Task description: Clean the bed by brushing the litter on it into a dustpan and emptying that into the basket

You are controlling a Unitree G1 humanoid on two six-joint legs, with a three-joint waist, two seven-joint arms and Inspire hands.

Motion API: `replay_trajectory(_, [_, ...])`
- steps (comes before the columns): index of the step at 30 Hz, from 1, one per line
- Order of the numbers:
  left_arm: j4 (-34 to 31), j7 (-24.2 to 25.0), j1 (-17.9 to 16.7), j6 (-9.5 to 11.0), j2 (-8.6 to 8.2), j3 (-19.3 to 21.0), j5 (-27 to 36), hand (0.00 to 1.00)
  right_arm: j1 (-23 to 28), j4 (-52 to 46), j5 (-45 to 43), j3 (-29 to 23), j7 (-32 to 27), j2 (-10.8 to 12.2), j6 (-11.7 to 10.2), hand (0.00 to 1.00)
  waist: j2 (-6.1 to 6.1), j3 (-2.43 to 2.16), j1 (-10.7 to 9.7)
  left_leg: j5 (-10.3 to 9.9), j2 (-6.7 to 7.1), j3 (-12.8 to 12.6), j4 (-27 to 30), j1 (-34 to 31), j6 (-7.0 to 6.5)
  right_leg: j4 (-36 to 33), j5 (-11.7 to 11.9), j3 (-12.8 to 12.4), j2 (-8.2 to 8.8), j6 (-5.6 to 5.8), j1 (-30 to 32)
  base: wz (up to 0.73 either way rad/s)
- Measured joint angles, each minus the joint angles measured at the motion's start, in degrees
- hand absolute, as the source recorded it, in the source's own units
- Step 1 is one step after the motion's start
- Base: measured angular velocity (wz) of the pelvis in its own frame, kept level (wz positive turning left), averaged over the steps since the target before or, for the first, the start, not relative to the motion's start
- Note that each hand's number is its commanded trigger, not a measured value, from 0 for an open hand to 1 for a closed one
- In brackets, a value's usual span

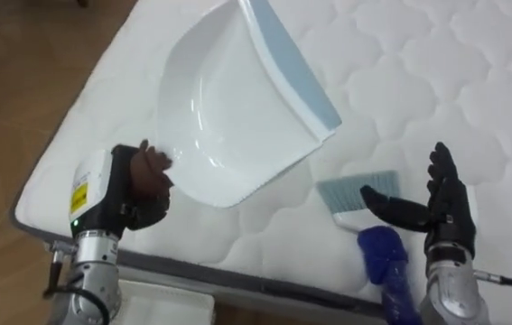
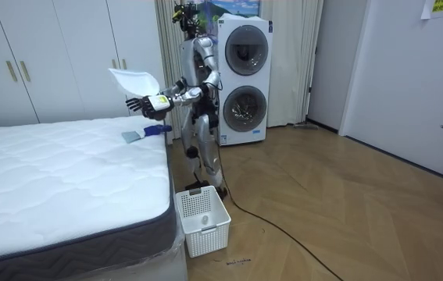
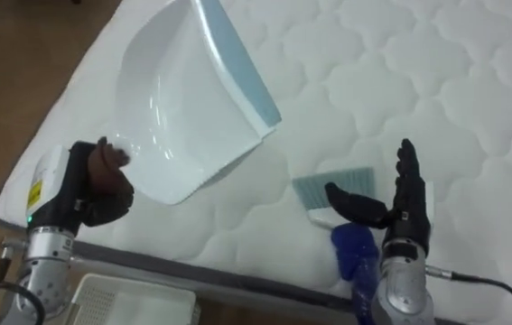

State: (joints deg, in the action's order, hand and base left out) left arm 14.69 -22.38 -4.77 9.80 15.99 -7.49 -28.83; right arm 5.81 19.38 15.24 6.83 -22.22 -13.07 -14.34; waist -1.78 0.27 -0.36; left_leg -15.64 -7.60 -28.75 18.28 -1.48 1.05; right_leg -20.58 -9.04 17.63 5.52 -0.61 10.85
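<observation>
My left hand (image 1: pixel 143 185) is shut on the handle of a white dustpan (image 1: pixel 228 99) with a pale blue lip. It holds the pan tilted in the air over the corner of the white quilted mattress (image 1: pixel 436 81). A blue brush (image 1: pixel 355 191) lies on the mattress near its edge, with grey-blue bristles pointing inward and its dark blue handle (image 1: pixel 386 262) toward me. My right hand (image 1: pixel 441 208) hovers open just right of the brush, fingers spread and pointing up, touching nothing. In the room view I stand at the bed's corner with the dustpan (image 2: pixel 135 78) raised.
A white plastic basket (image 2: pixel 201 218) stands on the wooden floor at the foot of the bed, below my left arm (image 1: pixel 165 302). Two stacked washing machines (image 2: pixel 244 78) are behind me, and white wardrobes (image 2: pixel 65 55) line the wall beyond the bed.
</observation>
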Motion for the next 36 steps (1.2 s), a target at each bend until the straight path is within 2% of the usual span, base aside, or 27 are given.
replay_trajectory(1, [0.0,0.2,-0.1,0.0,-0.01,0.0,0.0,0.91,0.1,0.0,0.0,0.0,0.0,0.0,0.0,0.0,0.1,-0.01,0.1,0.0,-0.03,-0.5,0.0,0.2,-0.04,0.4,0.3,-0.1,-0.27,0.09,0.0,-0.17])
replay_trajectory(2, [0.0,0.2,-0.3,0.0,-0.02,0.0,0.0,0.56,0.1,0.0,-0.2,0.0,0.1,0.0,0.0,0.0,0.12,-0.03,0.5,0.0,-0.14,-1.0,0.0,0.3,-0.04,1.4,1.1,-0.2,-0.59,-0.01,-0.1,-0.31])
replay_trajectory(3, [0.0,0.6,-0.4,-0.1,-0.05,0.0,0.0,0.0,0.0,0.0,-0.2,0.1,0.3,0.0,0.0,0.0,0.04,0.03,0.6,0.0,-0.25,-0.8,0.2,0.2,-0.04,2.1,1.5,-0.1,-0.76,-0.05,-0.4,-0.25])
replay_trajectory(8, [0.0,1.0,-1.2,-0.1,-0.91,0.0,0.1,0.0,0.0,0.1,-2.4,0.0,2.4,0.0,0.0,0.0,-0.12,0.15,-1.1,0.0,-0.79,-0.9,0.2,1.3,-0.02,2.2,1.4,-0.3,-1.22,-0.27,-1.3,-0.07])
replay_trajectory(10, [0.0,1.9,-1.6,-0.1,-1.19,0.0,0.0,0.0,0.0,0.1,-2.4,-0.3,2.5,-0.1,0.0,0.0,-0.27,0.24,-0.9,0.0,-0.96,-1.0,0.3,1.8,0.0,2.0,1.3,-0.7,-1.77,-0.75,-1.2,-0.28])
replay_trajectory(13, [0.0,3.3,-2.8,-0.1,-1.79,0.4,0.0,0.0,0.1,0.0,-3.6,-1.4,4.2,-0.1,0.0,0.0,-0.5,0.28,-0.7,-0.1,-0.97,-0.8,1.1,2.5,0.23,1.7,0.8,-2.7,-2.67,-1.42,-0.6,-0.4])
replay_trajectory(18, [0.1,4.7,-4.1,-0.1,-2.12,2.2,0.0,0.0,1.1,-2.6,-7.3,-1.4,6.5,-0.3,0.0,0.0,-0.64,0.19,0.6,-0.1,-0.69,5.4,1.2,3.3,0.66,-0.1,-0.2,-7.0,-4.88,-2.99,0.4,-0.49])
replay_trajectory(23, [1.2,5.7,-4.6,0.0,-3.2,2.2,0.0,0.0,1.2,-2.6,-11.3,-1.4,7.3,-0.2,0.0,0.0,-0.92,0.11,0.7,0.7,-0.81,8.9,0.9,3.7,1.95,-0.1,-0.4,-9.6,-6.22,-3.88,0.2,-0.21])
replay_trajectory(25, [1.2,5.7,-4.6,0.0,-3.91,2.2,0.0,0.0,1.2,-2.6,-11.3,-1.3,7.5,-0.2,0.0,0.0,-0.96,0.09,0.7,1.0,-0.87,9.1,0.4,4.0,2.34,-0.1,-0.5,-9.7,-6.63,-4.1,0.2,-0.04])
replay_trajectory(29, [3.4,5.7,-4.4,0.3,-3.95,2.2,1.2,0.0,1.8,-2.6,-11.3,-1.2,8.3,-0.2,0.0,0.0,-1.18,0.01,0.4,1.4,-0.9,10.6,-1.3,5.6,2.98,0.4,-0.4,-9.6,-6.98,-4.44,-1.2,0.0])
replay_trajectory(31, [4.0,5.7,-4.4,0.3,-3.92,2.3,1.2,0.0,2.9,-2.6,-11.2,-1.3,8.3,-0.2,0.0,0.0,-1.25,0.02,0.5,1.4,-0.9,11.6,-2.1,6.9,3.04,1.1,-0.4,-9.6,-7.62,-4.42,-2.4,0.0])
replay_trajectory(36, [4.0,5.5,-4.4,0.3,-3.91,2.2,1.2,0.0,3.4,-2.6,-11.0,-1.3,8.6,-0.1,0.2,0.0,-1.42,-0.01,-0.5,1.5,-0.63,11.7,-4.3,7.3,3.11,1.9,-0.1,-9.1,-7.54,-3.95,-2.5,0.06])
